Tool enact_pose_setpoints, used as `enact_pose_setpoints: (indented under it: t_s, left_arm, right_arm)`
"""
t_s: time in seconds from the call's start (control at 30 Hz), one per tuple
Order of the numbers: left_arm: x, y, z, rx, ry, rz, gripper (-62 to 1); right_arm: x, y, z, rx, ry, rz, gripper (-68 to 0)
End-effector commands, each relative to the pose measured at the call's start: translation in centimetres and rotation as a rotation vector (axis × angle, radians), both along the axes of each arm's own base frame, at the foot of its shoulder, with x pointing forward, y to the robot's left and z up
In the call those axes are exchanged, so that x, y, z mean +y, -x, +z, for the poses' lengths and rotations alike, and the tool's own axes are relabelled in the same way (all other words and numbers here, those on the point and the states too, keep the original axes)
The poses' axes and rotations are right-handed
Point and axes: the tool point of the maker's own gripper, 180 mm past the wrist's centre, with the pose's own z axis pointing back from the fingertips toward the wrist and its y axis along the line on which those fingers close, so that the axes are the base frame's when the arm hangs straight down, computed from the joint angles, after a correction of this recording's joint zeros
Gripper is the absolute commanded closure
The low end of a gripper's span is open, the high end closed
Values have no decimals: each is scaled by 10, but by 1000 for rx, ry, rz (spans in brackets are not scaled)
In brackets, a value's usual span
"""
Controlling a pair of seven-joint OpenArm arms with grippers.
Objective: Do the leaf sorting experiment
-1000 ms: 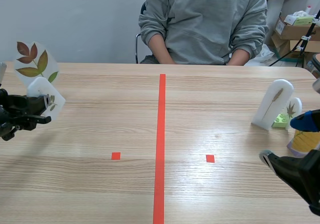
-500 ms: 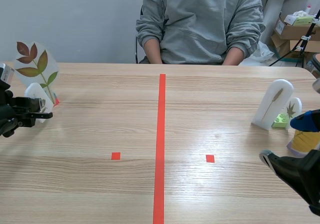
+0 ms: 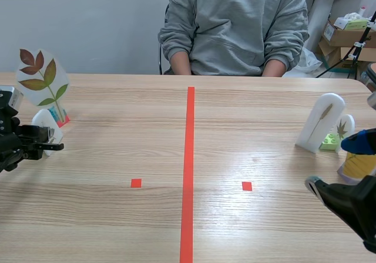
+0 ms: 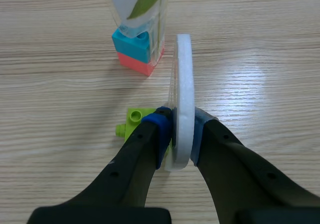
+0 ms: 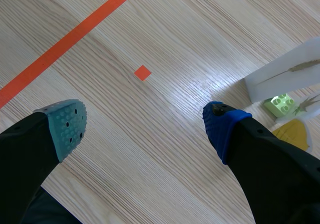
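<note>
A person (image 3: 235, 22) in grey sits across the table (image 3: 117, 216), cardboard boxes (image 3: 346, 37) behind

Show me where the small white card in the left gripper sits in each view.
Scene view: white card at far left, clamped in the left gripper.
Left wrist view: card edge-on between the gripper's own fingers.
Right wrist view: not in it.
Shared landmark: the blue-and-red brick just beyond the card, in scene and left wrist views.

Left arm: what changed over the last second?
The left gripper, shut on the small white leaf card, lowered it to the table beside the tall leaf card. Nothing was let go. The right gripper, open, and the white cards at the right stayed put.
</note>
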Motion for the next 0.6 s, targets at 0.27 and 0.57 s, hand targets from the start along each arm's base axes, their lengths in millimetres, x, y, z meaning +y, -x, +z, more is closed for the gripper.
enact_pose_setpoints:
  t_s: [0.27, 0.57]
  left_arm:
    - [2, -7, 11, -29, -20, -6, -139]
    - [2, -9, 18, -75, -20, -11, -580]
  right_arm:
    - [-1, -2, 4, -16, 0, 4, -477]
    - [-1, -2, 4, -16, 0, 4, -477]
